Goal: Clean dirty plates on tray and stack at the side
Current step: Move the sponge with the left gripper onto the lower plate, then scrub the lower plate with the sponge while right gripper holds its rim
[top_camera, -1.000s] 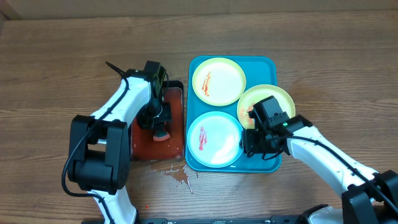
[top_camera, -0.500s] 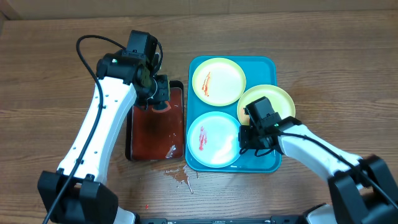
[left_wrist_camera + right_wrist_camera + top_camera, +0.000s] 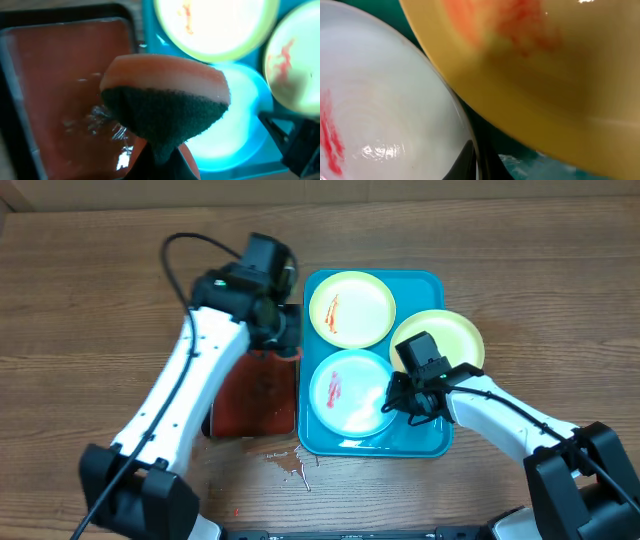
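Three plates lie in the turquoise tray (image 3: 425, 442). One yellow-green plate (image 3: 350, 308) with an orange smear is at the back left; another (image 3: 447, 338) overhangs the right rim. The light-blue plate (image 3: 348, 392), streaked red, is at the front, and its right edge is pinched by my shut right gripper (image 3: 396, 400). In the right wrist view the fingers (image 3: 470, 162) clamp that plate's rim (image 3: 380, 115), under the yellow plate (image 3: 545, 65). My left gripper (image 3: 162, 162) is shut on an orange sponge with a dark scouring face (image 3: 165, 100), above the tray's left edge.
A black tray (image 3: 250, 395) of red liquid sits just left of the turquoise tray. Red drips (image 3: 290, 465) spot the wooden table in front of it. The left arm's cable (image 3: 200, 245) loops over the back left.
My left arm has lifted the sponge out of the black tray and carried it right towards the turquoise tray. My right gripper has shut on the light-blue plate's rim, and the plate has shifted.
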Motion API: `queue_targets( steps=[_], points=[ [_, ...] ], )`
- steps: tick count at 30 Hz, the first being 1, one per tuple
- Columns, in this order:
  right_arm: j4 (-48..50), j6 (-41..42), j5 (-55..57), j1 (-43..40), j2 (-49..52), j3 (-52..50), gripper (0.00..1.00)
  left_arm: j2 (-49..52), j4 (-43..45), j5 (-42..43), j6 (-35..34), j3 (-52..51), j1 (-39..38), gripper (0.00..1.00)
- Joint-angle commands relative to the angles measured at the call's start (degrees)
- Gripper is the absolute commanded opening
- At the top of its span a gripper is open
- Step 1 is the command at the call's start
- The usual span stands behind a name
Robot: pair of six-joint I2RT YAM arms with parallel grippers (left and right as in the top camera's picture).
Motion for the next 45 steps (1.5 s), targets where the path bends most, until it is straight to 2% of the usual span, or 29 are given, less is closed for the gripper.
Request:
queue_targets(
  steps=[1,4,7,13,19,25,28,31,36,42,45],
  points=[
    [-1.8,3.5,9.8,-2.3,2.7,-1.6,0.04,3.9,1.1,2.4,-2.1,0.0,-3.5,0.04],
    [-1.2,-2.6,6.6,-2.3,2.7,-1.6,0.04,8.1,3.7,3.6,-2.6,0.0,-6.3,0.04],
    [-0.9,-5.2,4.8,-2.2,2.7,-1.6,0.04,12.8,7.0,3.4,-2.6,0.0,-9.2,0.04],
    [-0.9,-5.3,4.7,-2.2,2.7,-1.6,0.04,20.5,10.8,3.7,-2.8,0.0,-12.4,0.04],
    [-1.2,-5.3,3.6,-2.2,2.7,-1.6,0.04,24.4,8.7,2.8,-6.1,0.1,-11.0,0.04],
    [-1.6,-5.3,3.6,-2.2,2.7,-1.6,0.04,24.6,2.6,-9.2,-8.3,0.1,-7.5,0.04],
    [-1.6,-5.3,3.6,-2.2,2.7,-1.6,0.04,24.6,2.5,-10.0,-5.2,0.1,-7.2,0.04],
    [-1.9,-5.3,3.6,-2.2,2.7,-1.6,0.04,24.6,3.6,-5.8,-0.5,0.1,-7.5,0.04],
    [-2.4,-5.2,3.6,-2.2,2.7,-1.6,0.04,24.7,7.8,10.8,4.3,0.1,-9.1,0.04],
    [-2.7,-5.2,3.6,-2.2,2.7,-1.6,0.04,24.7,13.7,25.8,3.9,0.1,-11.7,0.04],
    [-3.0,-5.2,3.6,-2.2,2.7,-1.6,0.04,24.8,14.4,26.4,2.1,0.1,-13.0,0.04]
  ],
)
